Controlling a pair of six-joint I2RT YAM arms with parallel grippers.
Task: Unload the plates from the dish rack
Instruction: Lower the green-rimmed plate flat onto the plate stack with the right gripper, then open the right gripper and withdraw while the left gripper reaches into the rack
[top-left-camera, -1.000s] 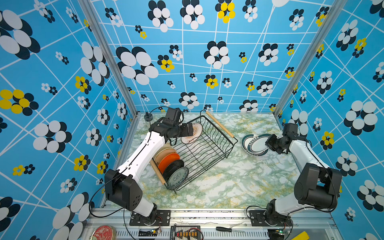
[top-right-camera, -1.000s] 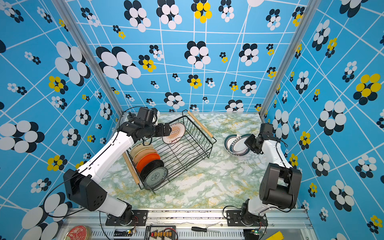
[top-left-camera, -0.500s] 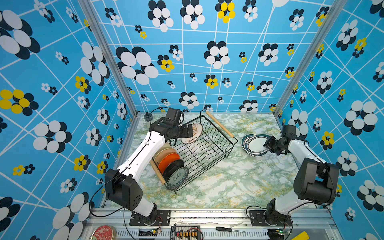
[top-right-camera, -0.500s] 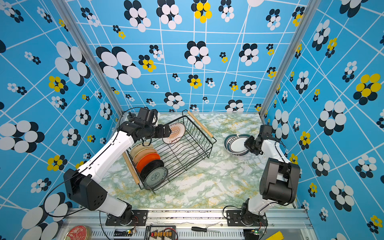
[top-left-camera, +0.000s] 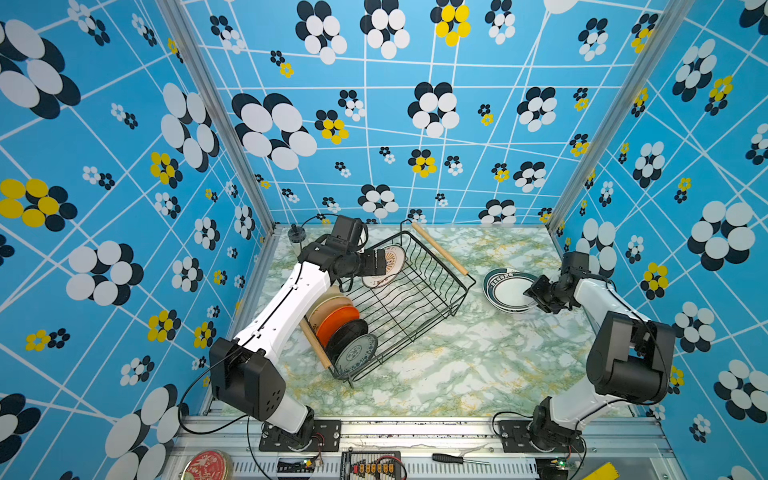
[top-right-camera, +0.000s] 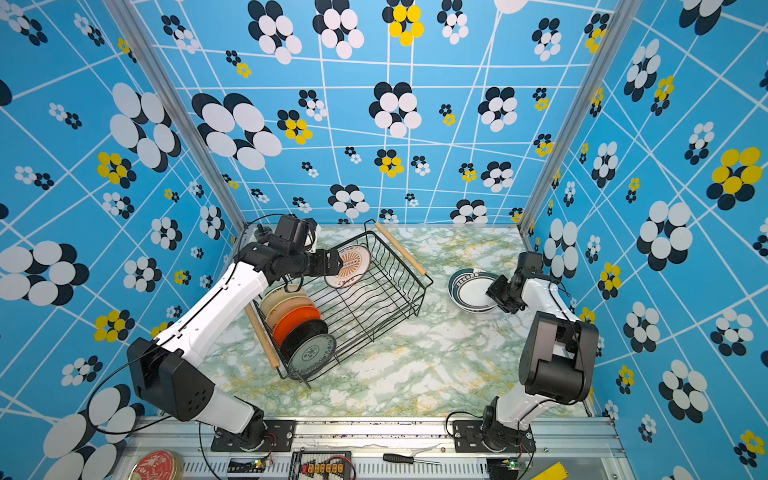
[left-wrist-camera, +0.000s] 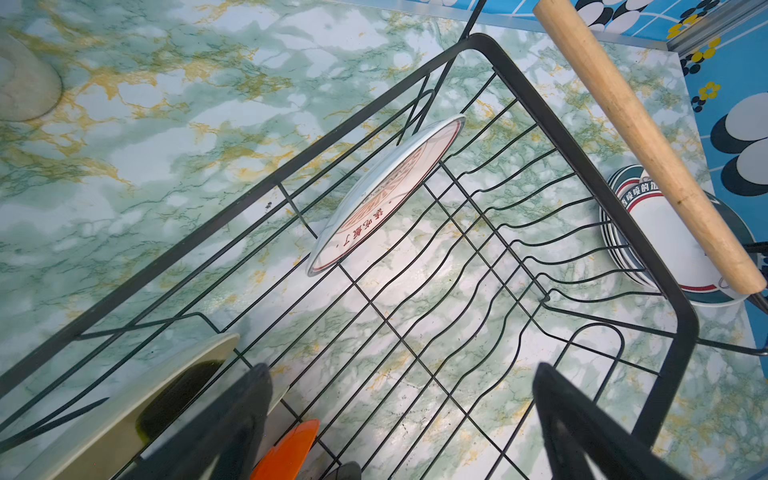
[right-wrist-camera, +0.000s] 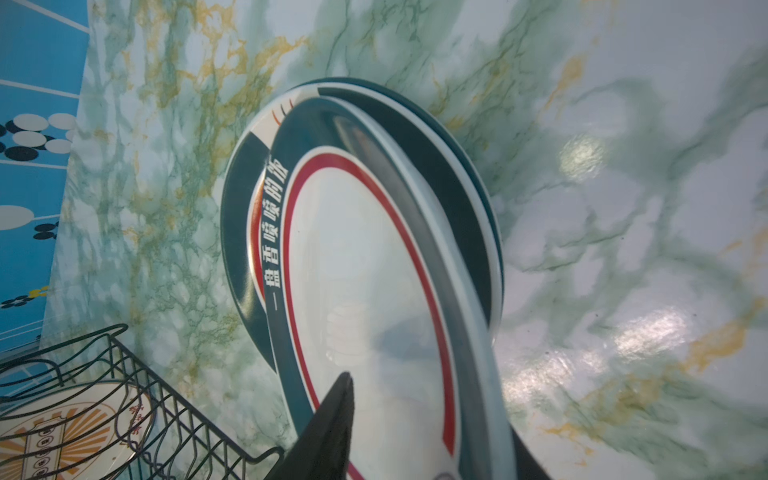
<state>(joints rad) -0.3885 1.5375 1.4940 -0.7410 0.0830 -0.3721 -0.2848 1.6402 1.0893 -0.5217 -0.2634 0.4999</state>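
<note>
Dish rack (top-left-camera: 409, 300) sits skewed on the left half of the marble table (top-left-camera: 457, 365). A row of plates (top-left-camera: 341, 328) stands upright in its near-left slots, and one sunburst-print plate (left-wrist-camera: 386, 195) leans alone at the far end. Left gripper (top-left-camera: 379, 262) hovers just beside that loner, jaws spread wide and empty, likely lined up to straddle its rim. Right of the rack a stack of dark-rimmed plates (top-left-camera: 505, 289) lies on the table as the drop-off pile; right gripper (top-left-camera: 535, 296) straddles the top plate's right edge, jaws partly apart, and I cannot tell whether it grips
</note>
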